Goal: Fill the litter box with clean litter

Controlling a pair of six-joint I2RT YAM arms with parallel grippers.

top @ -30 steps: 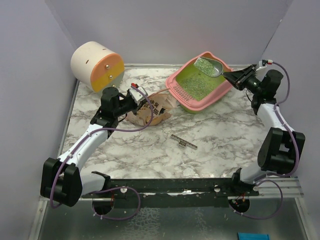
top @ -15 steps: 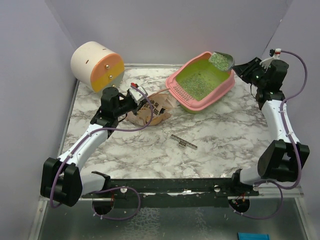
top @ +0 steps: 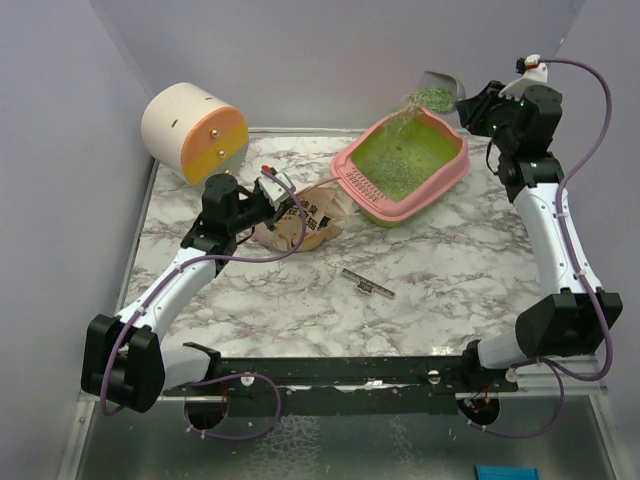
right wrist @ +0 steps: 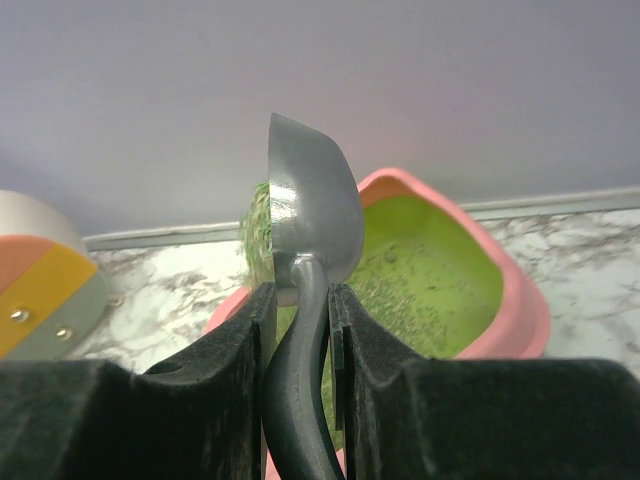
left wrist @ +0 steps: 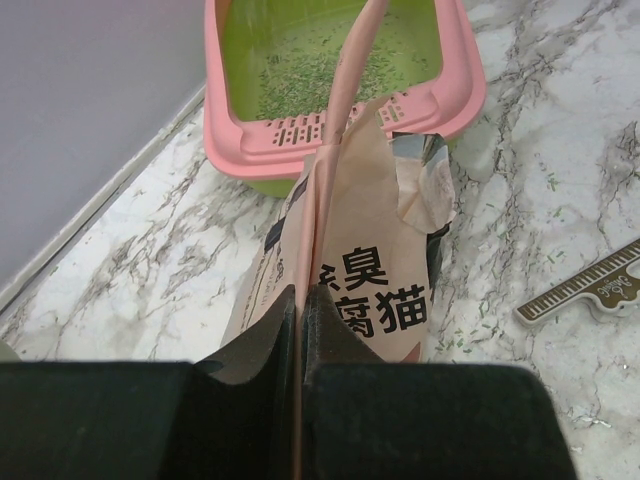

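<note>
Right gripper (top: pixel 470 106) raised high, clamping my tilted scoop (top: pixel 438 91) | litter (top: pixel 398 122) streams into box (top: pixel 402 212) beneath | left gripper (top: pixel 276 194) pinches bag (top: pixel 308 226)

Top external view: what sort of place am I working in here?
Probably a staged robot test cell, not a home: plain lavender walls box in a marble-patterned tabletop, a black mounting rail runs along its near edge, and the pink litter box sits there as a prop.
</note>
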